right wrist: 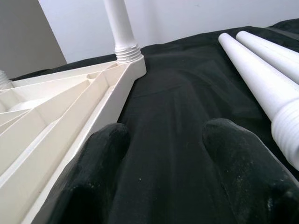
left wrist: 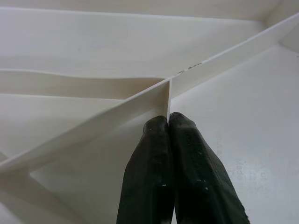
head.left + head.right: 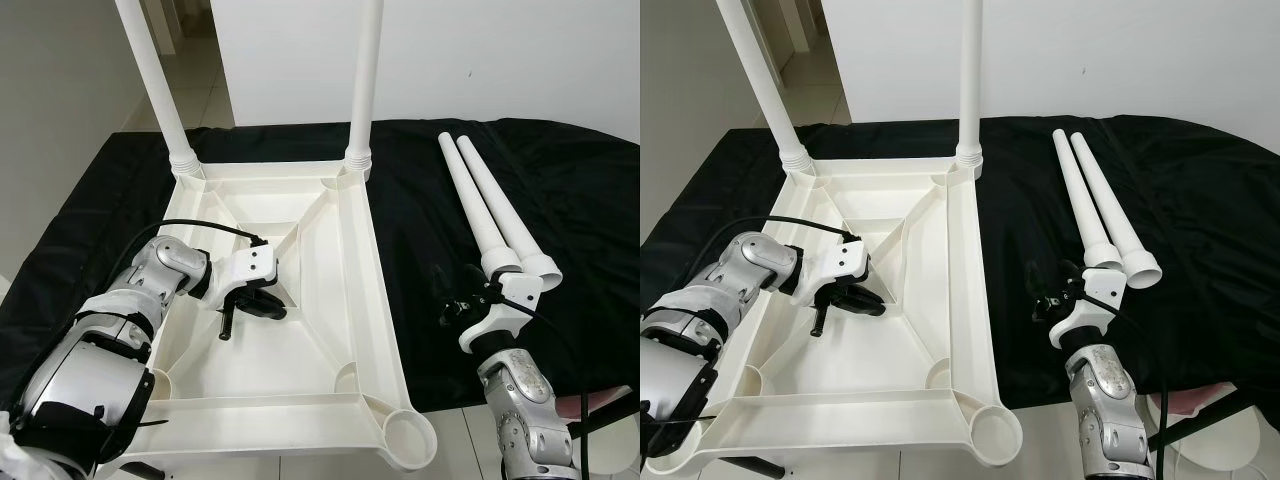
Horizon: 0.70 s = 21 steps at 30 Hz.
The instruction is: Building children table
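Between closed left gripper (image 2: 168,122) jaws: tabletop (image 3: 345,300) rib.

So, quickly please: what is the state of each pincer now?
Left pincer: closed, gripping a rib inside the upturned tabletop.
Right pincer: open, empty, over the black cloth beside the loose legs.

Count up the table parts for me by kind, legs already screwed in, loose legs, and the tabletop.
Legs standing in the tabletop's far corners: 2, one and another.
Loose legs lying on the black cloth: 2, one and another.
Upside-down white tabletop: 1.
Total: 5 parts.
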{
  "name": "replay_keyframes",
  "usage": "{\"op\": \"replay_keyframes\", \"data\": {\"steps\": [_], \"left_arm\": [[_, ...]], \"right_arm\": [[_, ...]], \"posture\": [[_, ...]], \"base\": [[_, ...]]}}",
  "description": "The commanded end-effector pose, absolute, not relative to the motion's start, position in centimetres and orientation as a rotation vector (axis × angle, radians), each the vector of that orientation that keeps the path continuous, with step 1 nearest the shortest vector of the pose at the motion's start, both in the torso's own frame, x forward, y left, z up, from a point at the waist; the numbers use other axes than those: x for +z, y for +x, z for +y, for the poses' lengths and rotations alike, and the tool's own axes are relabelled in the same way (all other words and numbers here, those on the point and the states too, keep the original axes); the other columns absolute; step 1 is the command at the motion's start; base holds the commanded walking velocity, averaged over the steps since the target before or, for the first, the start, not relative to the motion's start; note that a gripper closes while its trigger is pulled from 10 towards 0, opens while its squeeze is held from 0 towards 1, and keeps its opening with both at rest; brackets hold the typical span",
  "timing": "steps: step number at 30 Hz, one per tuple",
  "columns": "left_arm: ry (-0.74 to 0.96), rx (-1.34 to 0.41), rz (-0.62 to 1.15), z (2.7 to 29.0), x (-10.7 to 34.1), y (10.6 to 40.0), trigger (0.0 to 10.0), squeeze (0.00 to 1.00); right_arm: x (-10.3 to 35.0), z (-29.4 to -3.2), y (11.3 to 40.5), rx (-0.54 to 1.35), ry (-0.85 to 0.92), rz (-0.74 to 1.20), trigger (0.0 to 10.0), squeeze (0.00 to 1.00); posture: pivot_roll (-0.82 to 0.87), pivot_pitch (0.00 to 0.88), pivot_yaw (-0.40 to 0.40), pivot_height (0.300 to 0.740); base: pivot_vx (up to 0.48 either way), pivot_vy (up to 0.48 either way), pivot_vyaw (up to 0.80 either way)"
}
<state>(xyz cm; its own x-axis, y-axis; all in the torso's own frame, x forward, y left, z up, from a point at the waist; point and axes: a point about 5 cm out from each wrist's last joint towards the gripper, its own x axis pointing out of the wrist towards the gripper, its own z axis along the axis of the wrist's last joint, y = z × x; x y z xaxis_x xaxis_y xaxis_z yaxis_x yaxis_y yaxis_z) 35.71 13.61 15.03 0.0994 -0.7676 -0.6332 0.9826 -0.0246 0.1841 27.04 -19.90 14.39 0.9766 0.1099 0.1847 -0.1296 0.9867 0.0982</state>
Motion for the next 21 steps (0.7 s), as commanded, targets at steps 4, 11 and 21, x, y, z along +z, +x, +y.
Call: {"op": "replay_keyframes", "data": {"steps": [4,11,21], "left_arm": [[0.705,-1.005,0.312,13.9,14.1,37.6,10.0,0.00],[0.594,-0.878,0.243,13.8,15.6,38.6,10.0,1.00],[0.670,-0.944,0.062,13.7,18.4,38.6,10.0,0.00]], "right_arm": [[14.1,-19.7,27.0,0.121,0.118,-0.169,10.0,0.00],[14.2,-19.5,27.3,0.131,0.119,-0.171,10.0,0.00],[14.1,-19.2,27.3,0.133,0.127,-0.170,10.0,0.00]], "posture": [[-0.05,0.068,0.092,0.740],[-0.05,0.065,0.089,0.740],[-0.04,0.070,0.089,0.740]], "base": [[0.000,0.000,0.00],[0.000,0.000,0.00],[0.000,0.000,0.00]]}}
